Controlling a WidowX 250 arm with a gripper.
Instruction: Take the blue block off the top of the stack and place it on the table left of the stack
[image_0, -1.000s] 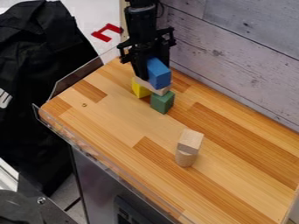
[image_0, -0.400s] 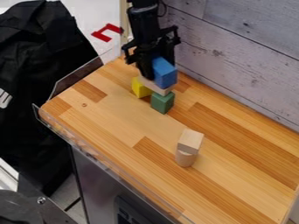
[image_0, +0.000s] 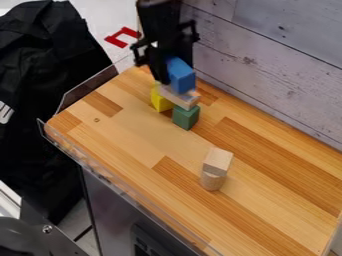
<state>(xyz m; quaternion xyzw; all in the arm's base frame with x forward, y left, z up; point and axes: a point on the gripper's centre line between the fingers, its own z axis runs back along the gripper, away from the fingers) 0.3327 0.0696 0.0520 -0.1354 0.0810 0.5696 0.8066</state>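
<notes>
Rising slightly from before, black hand (image_0: 175, 74) closed around blue block (image_0: 182, 76), more pale plank (image_0: 185, 100) showing beneath

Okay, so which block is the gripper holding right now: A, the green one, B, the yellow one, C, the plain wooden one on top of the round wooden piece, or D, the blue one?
D: the blue block is up at the fingers of the gripper, while the green block and the yellow block stand on the wooden tabletop below.
</notes>
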